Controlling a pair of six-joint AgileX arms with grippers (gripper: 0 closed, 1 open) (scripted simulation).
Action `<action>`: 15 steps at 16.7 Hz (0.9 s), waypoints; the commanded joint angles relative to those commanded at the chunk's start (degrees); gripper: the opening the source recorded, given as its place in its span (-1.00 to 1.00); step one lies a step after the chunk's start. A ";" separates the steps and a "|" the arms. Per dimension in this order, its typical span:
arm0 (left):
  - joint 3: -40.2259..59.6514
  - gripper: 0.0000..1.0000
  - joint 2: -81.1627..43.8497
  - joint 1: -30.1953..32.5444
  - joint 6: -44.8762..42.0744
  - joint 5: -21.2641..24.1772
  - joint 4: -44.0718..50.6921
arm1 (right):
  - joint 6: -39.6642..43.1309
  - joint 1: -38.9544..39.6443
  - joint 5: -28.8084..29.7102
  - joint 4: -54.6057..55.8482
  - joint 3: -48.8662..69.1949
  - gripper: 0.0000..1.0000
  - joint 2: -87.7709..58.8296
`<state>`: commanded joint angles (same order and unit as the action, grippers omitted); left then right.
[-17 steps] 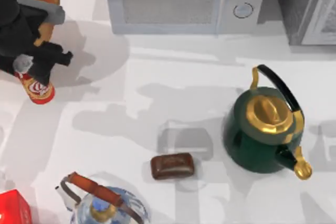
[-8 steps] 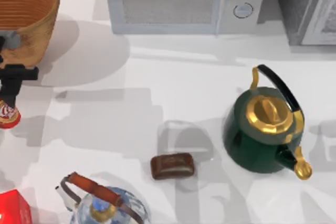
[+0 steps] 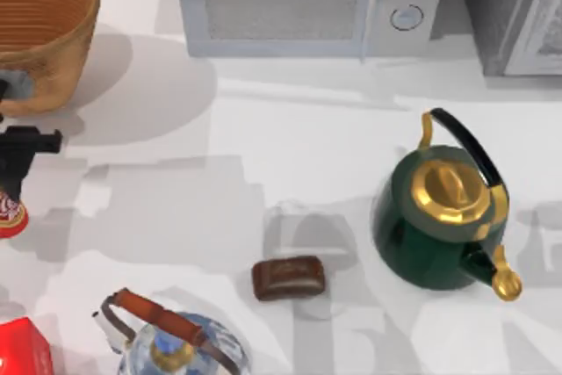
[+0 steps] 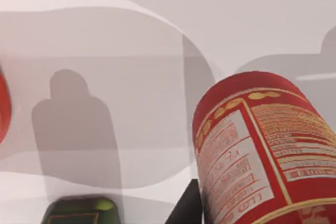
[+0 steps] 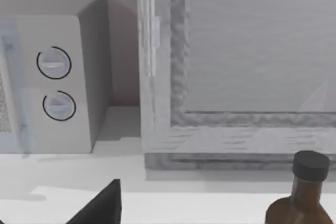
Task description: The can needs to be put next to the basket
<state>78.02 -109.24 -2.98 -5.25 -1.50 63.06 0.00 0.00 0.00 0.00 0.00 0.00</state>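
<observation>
Setting down the can [image 3: 9, 214] at the frame's left edge, below the basket [image 3: 53, 50]; left gripper [image 3: 18, 160] grip impossible to tell. Next: release, lift clear.

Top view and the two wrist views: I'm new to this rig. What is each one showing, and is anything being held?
Two robot arms work at a table. The top view looks down on it at a slant, and each wrist view comes from a camera on one arm. At the table's left edge, the left gripper seems to hold the red can, in front of the basket. Also on the table are a green kettle, a brown block, a glass kettle, a red box and a microwave. The right arm is idle and its camera faces the grey box right of the microwave.
</observation>
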 joint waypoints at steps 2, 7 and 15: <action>-1.12 -1.00 -0.89 0.02 0.02 -0.43 0.69 | 0.00 0.00 0.00 0.00 0.00 1.00 0.00; -0.27 -1.00 -1.43 -0.07 0.51 0.35 -2.32 | 0.00 0.00 0.00 0.00 0.00 1.00 0.00; 1.05 -0.85 -1.22 -0.12 0.68 1.23 -4.73 | 0.00 0.00 0.00 0.00 0.00 1.00 0.00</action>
<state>79.07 -110.46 -3.10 -4.57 -0.27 58.32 0.00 0.00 0.00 0.00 0.00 0.00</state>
